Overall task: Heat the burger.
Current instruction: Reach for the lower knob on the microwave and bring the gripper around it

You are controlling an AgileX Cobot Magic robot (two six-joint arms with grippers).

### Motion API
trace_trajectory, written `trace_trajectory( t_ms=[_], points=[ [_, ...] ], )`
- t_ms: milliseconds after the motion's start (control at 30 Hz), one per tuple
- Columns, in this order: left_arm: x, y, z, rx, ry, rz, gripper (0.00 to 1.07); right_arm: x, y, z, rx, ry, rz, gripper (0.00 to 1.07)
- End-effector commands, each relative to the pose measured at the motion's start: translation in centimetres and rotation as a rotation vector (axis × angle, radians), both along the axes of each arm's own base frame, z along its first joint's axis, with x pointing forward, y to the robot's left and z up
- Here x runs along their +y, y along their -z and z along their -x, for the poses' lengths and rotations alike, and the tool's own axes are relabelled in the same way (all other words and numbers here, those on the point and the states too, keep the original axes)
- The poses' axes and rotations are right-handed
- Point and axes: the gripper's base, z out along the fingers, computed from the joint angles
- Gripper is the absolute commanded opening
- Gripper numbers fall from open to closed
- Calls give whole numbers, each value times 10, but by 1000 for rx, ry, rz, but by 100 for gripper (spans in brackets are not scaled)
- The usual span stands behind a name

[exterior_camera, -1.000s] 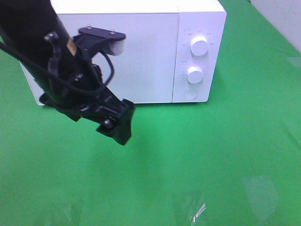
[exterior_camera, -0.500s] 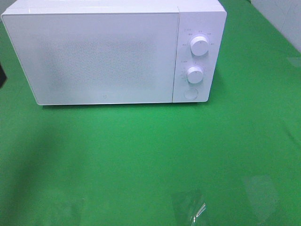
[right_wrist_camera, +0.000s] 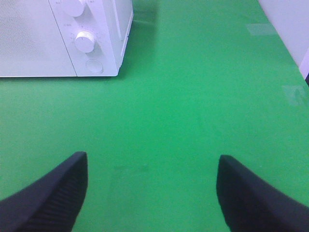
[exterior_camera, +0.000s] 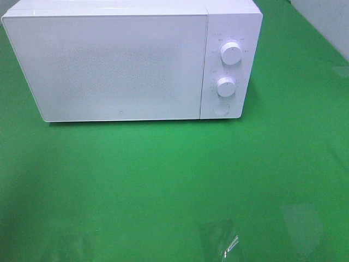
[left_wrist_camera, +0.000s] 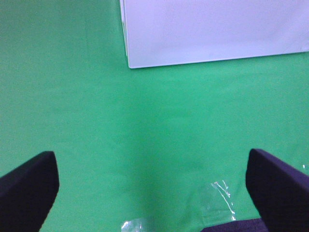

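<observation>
microwave door (exterior_camera: 114,65) looks shut — left and right jaws spread wide, gripping nothing.

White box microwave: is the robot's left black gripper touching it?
Apart. The left wrist view shows a wide stretch of green cloth between the open left black gripper and the white box microwave.
</observation>
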Motion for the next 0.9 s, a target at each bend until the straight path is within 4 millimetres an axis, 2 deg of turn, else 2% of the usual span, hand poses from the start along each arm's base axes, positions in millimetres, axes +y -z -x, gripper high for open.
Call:
trace_trajectory(
  t_ms=[33,67,167,200,233,267,300,333,367,400,433,467,500,567,600,633,900],
  points=[
    [6,-5,38,-45,2,-5,98,-1,0,3,-24,7,11,73],
    [8,1,51,-58,0,-5,98,-1,0,3,-24,7,11,73],
    [8,6,53,-49,0,-6,98,-1,0,3,-24,7,11,73],
    [10,24,63,-25,-3,-5,98,-1,0,3,-24,7,11,73],
    [10,24,63,-25,-3,-5,98,-1,0,3,-24,7,11,73],
    [11,43,71,6,-7,-5,98,-1,0,3,-24,7,11,73],
    [11,43,71,6,-7,-5,98,-1,0,3,-24,7,11,73],
    [12,61,79,19,-8,-7,98,-1,0,3,-24,7,11,73],
    [12,61,79,19,-8,-7,98,-1,0,3,-24,7,11,73],
    [13,78,84,19,-9,-6,98,-1,0,3,-24,7,11,73],
    [13,78,84,19,-9,-6,98,-1,0,3,-24,7,11,73],
    [13,93,87,14,-10,-6,98,-1,0,3,-24,7,11,73],
    [13,93,87,14,-10,-6,98,-1,0,3,-24,7,11,73],
    [14,123,91,-2,-14,-5,98,-1,0,3,-24,7,11,73],
    [14,123,91,-2,-14,-5,98,-1,0,3,-24,7,11,73],
    [14,137,92,10,-13,-10,98,-1,0,3,-24,8,11,73],
    [15,143,87,-55,16,-42,98,-1,0,4,-24,9,8,73]
  ],
)
